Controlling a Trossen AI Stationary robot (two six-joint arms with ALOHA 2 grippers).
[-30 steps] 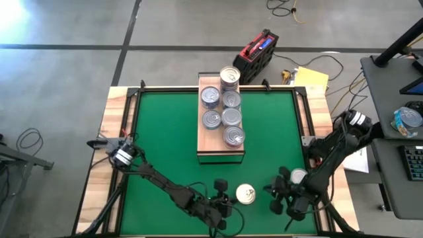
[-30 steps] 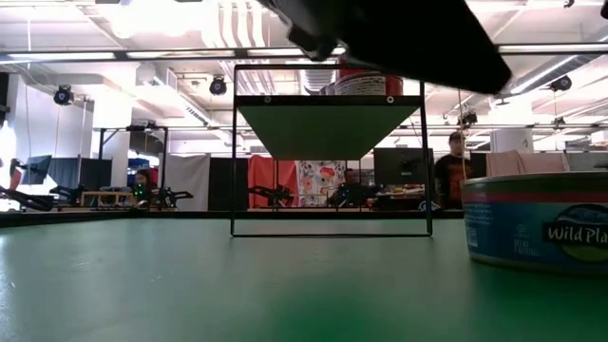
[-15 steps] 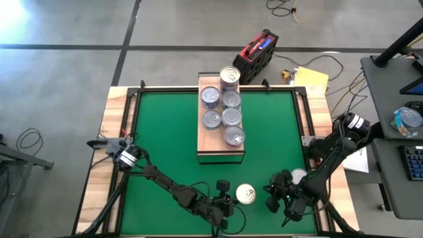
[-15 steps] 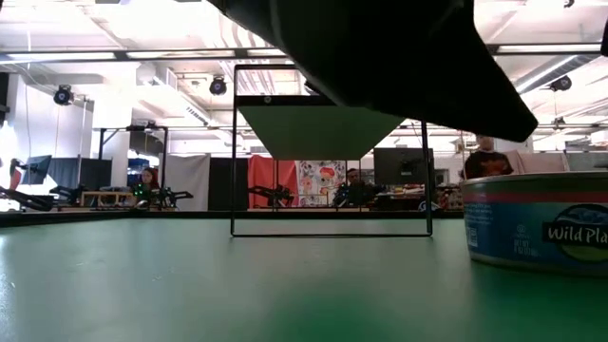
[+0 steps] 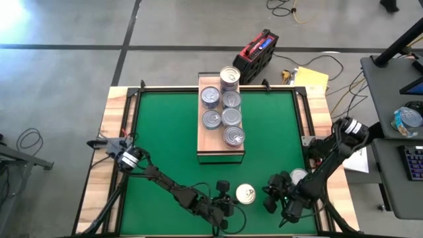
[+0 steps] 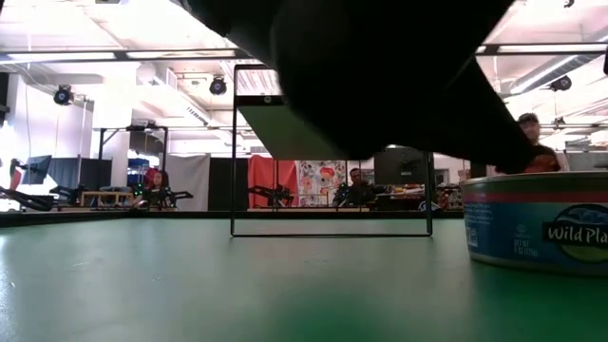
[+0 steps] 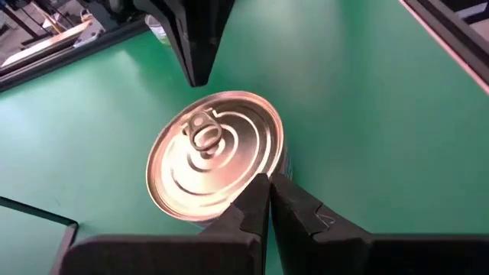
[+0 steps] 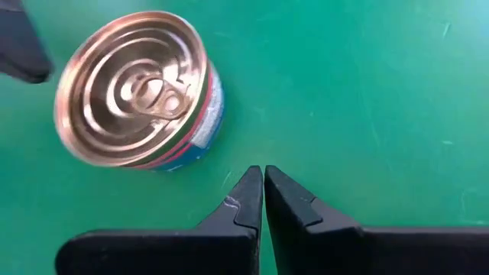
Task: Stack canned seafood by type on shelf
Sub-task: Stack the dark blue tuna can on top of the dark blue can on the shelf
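A gold-lidded can (image 5: 246, 194) with a blue and red label stands upright on the green mat near the table's near edge; it also shows in both wrist views (image 7: 215, 156) (image 8: 137, 88) and the low view (image 6: 537, 223). My left gripper (image 7: 269, 187) is shut, its tips at the can's rim on the left. My right gripper (image 8: 263, 179) is shut and hovers over bare mat just right of the can. The shelf (image 5: 211, 147) stands at the far middle with several silver-lidded cans (image 5: 225, 106) on it. My left gripper's shut fingertips (image 7: 260, 191) stand at the rim (image 7: 248, 183) of the gold-lidded can, coming slanting down from the table's left. Whether they touch it, I cannot tell. The can sits flat on the mat.
Another can (image 5: 299, 176) lies at the mat's right border beside my right arm. A red and black case (image 5: 259, 54) and yellow paper (image 5: 310, 79) lie beyond the far edge. People stand in the room behind the shelf frame (image 6: 332, 142).
Both grippers have sunk a little toward the mat, and the arm fills more of the low view. My right gripper has rolled about its own axis. The can has stayed in place.
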